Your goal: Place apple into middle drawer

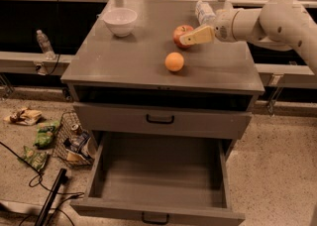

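The red apple (180, 33) with yellowish patches sits on the grey cabinet top (133, 59), toward the back right. My gripper (190, 37) reaches in from the right, its cream-coloured fingers (198, 35) right at the apple's right side, touching or nearly so. The white arm (267, 22) stretches off to the right edge. The middle drawer (161, 173) is pulled wide open and holds nothing; its black bar handle (155, 218) is at the front. The drawer front above it (161, 119) is shut.
An orange fruit (174, 62) lies in front of the apple. A white bowl (120, 21) stands at the back left. A plastic bottle (204, 13) lies behind the gripper. On the floor at left are a wire basket with litter (74, 141), snack bags and a cable.
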Controlling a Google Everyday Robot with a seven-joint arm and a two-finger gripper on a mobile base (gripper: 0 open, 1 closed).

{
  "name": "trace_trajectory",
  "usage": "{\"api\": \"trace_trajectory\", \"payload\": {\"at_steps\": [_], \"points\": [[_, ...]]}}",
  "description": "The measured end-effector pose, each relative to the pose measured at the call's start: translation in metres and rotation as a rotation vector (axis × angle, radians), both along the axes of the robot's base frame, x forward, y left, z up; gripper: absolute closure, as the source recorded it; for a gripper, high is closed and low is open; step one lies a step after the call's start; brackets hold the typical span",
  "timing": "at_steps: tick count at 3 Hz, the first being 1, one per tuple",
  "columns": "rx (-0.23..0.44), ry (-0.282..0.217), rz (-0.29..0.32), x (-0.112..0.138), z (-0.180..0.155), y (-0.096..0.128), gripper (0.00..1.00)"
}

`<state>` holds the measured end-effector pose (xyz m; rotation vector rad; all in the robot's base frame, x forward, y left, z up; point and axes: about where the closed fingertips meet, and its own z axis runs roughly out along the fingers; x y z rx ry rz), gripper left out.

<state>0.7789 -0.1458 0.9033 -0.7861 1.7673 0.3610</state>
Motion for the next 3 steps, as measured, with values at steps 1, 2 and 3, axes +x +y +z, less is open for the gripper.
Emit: {"api": "trace_trajectory", "payload": {"at_steps": [1, 2, 3], "points": [[-0.013, -0.002, -0.005, 0.02, -0.017, 0.008, 0.0], [0.004, 0.019, -0.007, 0.026, -0.031, 0.02, 0.0], [0.021, 0.031, -0.003, 0.027, -0.038, 0.029, 0.14]]}}
